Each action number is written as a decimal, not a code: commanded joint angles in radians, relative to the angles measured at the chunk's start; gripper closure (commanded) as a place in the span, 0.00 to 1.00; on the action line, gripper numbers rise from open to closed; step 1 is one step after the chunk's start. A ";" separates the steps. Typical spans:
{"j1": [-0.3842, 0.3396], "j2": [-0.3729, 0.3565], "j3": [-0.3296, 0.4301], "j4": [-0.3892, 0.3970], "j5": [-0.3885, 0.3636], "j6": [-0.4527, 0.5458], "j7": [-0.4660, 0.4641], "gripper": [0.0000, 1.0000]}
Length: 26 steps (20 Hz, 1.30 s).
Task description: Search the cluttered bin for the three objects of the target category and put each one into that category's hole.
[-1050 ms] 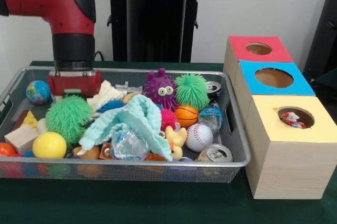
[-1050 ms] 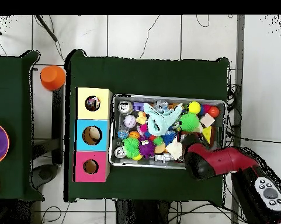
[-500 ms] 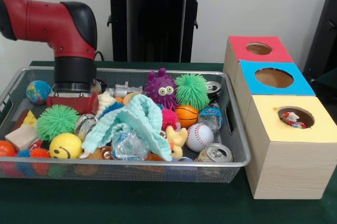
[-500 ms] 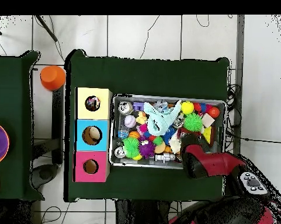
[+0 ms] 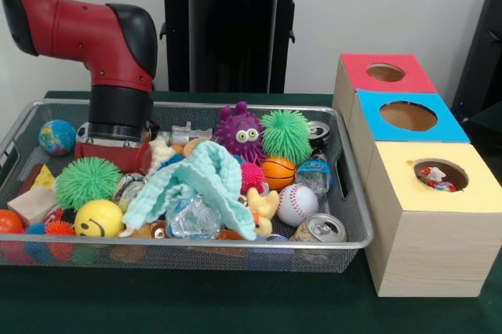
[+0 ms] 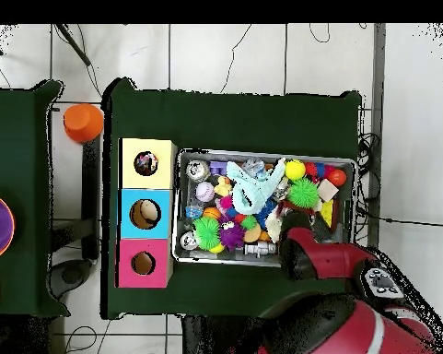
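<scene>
Wire mesh bin [image 5: 345,193] lay lengthwise across the green bench [image 5: 235,310], crammed with toys, a baseball [image 5: 296,204] and a drink can [image 5: 320,230] at its 4 o'clock corner, gripper [image 5: 112,154] sunk among clutter at 9 o'clock, jaws hidden so their state could not be told, yellow box [image 5: 431,228] held a small item in its hole.

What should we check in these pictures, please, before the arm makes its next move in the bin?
1. Gripper state: cannot tell; its tips are buried among the toys.
2. Anything held: cannot tell.
3. Yellow box hole: not clear; small items already lie in it.
4. Blue box and red box holes: ok, both open.
5. Clutter: not ok; the mint cloth drapes over several items.
6. Wire bin position: ok, beside the boxes on the green table.
</scene>
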 commanded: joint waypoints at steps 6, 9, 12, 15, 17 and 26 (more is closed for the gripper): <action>0.068 -0.075 0.013 -0.016 0.160 0.243 0.103 0.00; -0.005 -0.181 0.110 0.057 0.102 0.339 0.090 0.00; -0.063 -0.252 0.188 0.106 0.095 0.433 0.061 0.00; -0.077 -0.282 0.213 0.126 0.111 0.487 0.042 0.00; -0.074 -0.294 0.216 0.136 0.113 0.496 0.047 0.00; -0.056 -0.305 0.196 0.138 0.113 0.528 0.049 0.00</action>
